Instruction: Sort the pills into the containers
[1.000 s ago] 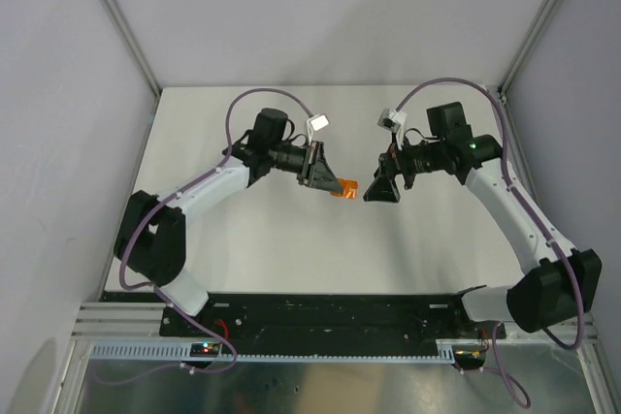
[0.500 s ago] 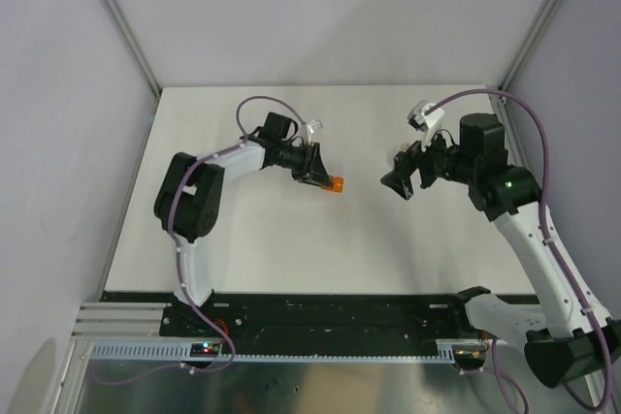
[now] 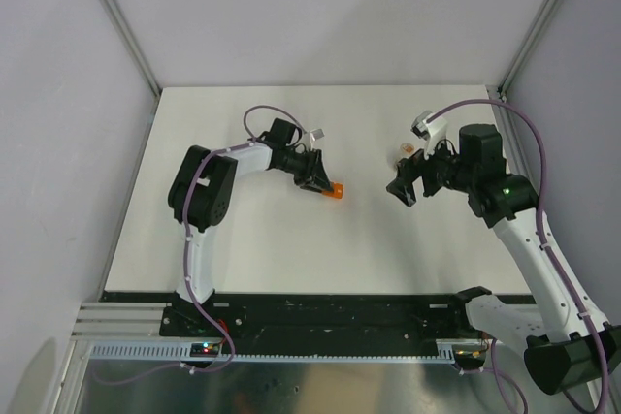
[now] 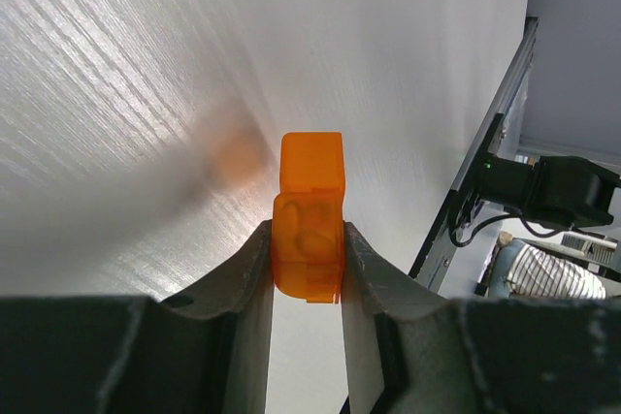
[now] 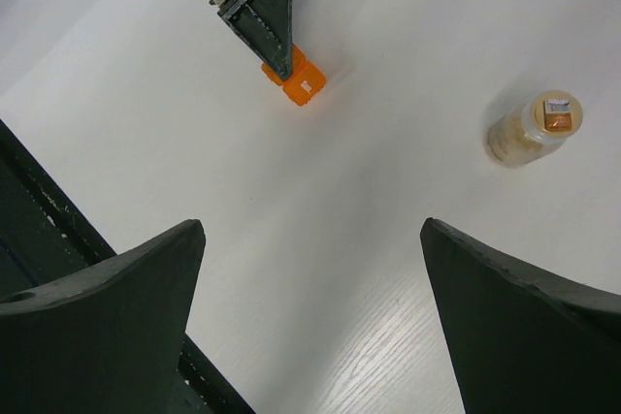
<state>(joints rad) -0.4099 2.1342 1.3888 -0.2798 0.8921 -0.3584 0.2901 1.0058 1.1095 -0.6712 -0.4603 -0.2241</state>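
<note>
Pills [image 5: 512, 145] fill the vial [image 5: 536, 127] right of the box [image 4: 310, 220], clamped by the left gripper [image 3: 321, 182]; the open right gripper [image 5: 312, 230] should grasp the vial upright.

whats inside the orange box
Through the wall of the orange box, the cell pinched between the left fingers shows two rounded shapes, possibly pills. The far cell looks plain orange; its contents can't be made out.

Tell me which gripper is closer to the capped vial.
Right. The right gripper hangs open just on the near side of the vial, not touching it. The left gripper, shut on the orange two-cell box, is farther off to the vial's left.
</note>
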